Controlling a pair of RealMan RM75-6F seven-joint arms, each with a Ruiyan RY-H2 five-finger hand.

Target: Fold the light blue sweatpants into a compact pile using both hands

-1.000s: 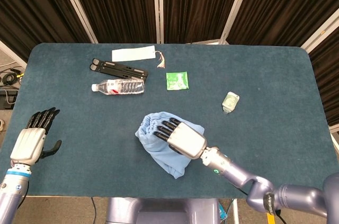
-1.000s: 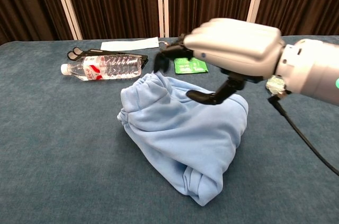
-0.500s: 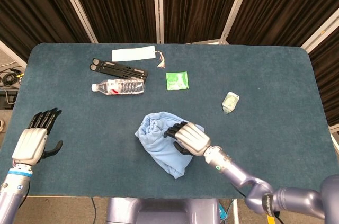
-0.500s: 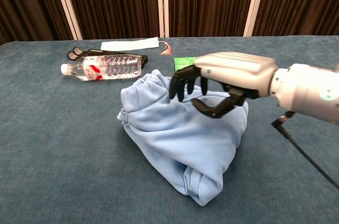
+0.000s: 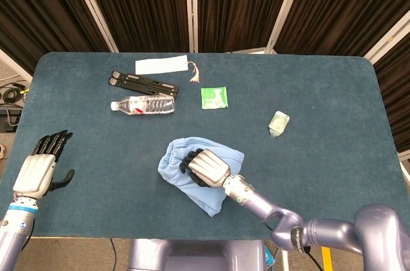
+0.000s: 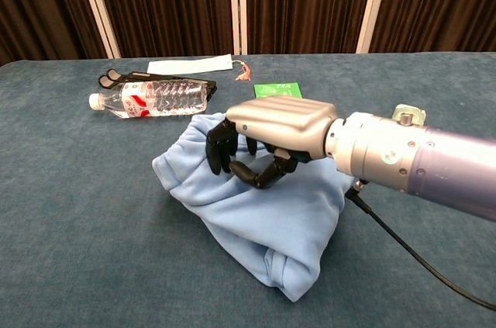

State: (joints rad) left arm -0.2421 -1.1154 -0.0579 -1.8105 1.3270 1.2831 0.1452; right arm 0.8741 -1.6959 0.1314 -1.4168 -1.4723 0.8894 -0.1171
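Blue sweatpants [image 6: 267, 215] lie bunched in a rounded heap near the front middle of the bench [image 5: 333, 98], and the right robot hand [image 6: 267, 138], which hovered above them a second ago with fingers spread, has come down onto the pile's top and curled its fingers into the cloth, nudging the heap a little leftward — a sign, I judge, that the fold is nearly done and is now being pressed compact. Off at the front left edge the left robot hand [image 5: 40, 168] stays clear of the cloth, fingers apart and holding nothing. Farther back sit a bottle [image 5: 143, 105] lying on its side, whose contents I cannot make out, a green packet [image 5: 214, 97] and a small jar [image 5: 278, 123], none of them touched.
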